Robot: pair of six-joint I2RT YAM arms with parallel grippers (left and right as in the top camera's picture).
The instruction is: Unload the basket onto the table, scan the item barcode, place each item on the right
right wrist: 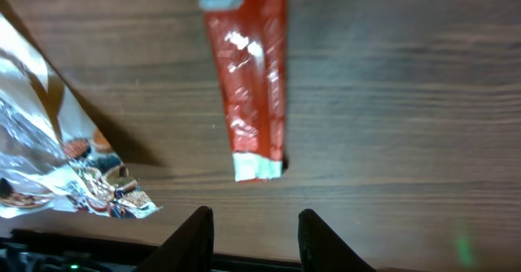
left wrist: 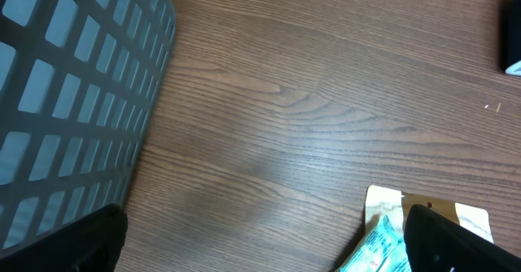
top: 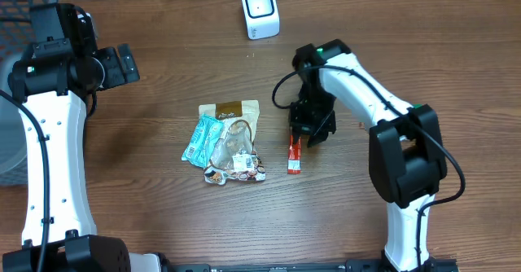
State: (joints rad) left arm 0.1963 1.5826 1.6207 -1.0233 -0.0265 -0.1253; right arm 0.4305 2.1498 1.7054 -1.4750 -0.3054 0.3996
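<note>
Just beyond the right fingers (right wrist: 199,235), parted with nothing between them: a red stick sachet (right wrist: 248,85), flat on the bare wood of the desk (right wrist: 423,101), just right of a heap of snack packets (top: 228,142) and apart from it. Well up the desk, toward the far edge, a white scanner (top: 260,10), upright. Off to the left, near a mesh basket (left wrist: 73,101), the left fingers (left wrist: 456,239), spread wide and empty.

Likely to handle as a light, thin, limp foil tube: glossy, so prone to slip, easily creased, and too low on the wood for a grab from the side. Best taken from above, pinched across the narrow width around mid-length, clear of both crimped ends and of any printed code. No barcode to be made out in either view.

Long axis running near to far across the desk, leaning only slightly. Grey crimped end toward the far, scanner side; white crimped end toward the near edge. Seen from the right wrist, lined up almost with the gap between those fingers.
</note>
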